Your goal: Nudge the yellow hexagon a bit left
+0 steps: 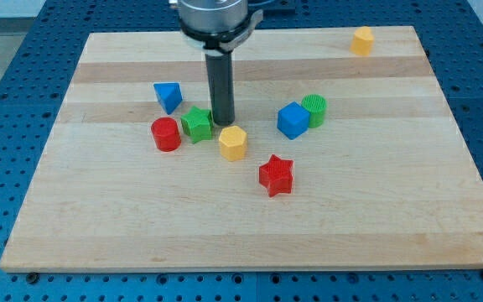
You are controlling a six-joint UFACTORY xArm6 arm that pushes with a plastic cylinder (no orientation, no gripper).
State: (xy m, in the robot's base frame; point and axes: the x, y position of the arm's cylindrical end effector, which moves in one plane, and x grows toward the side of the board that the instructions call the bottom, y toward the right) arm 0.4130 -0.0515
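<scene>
The yellow hexagon lies near the middle of the wooden board. My tip stands just above it toward the view's top, slightly left, close to or touching its upper edge. The green star is right beside my tip on the left. A red cylinder sits left of the green star.
A blue triangular block lies up and left of my tip. A blue cube and a green cylinder sit together to the right. A red star lies below right of the hexagon. Another yellow block is at the top right.
</scene>
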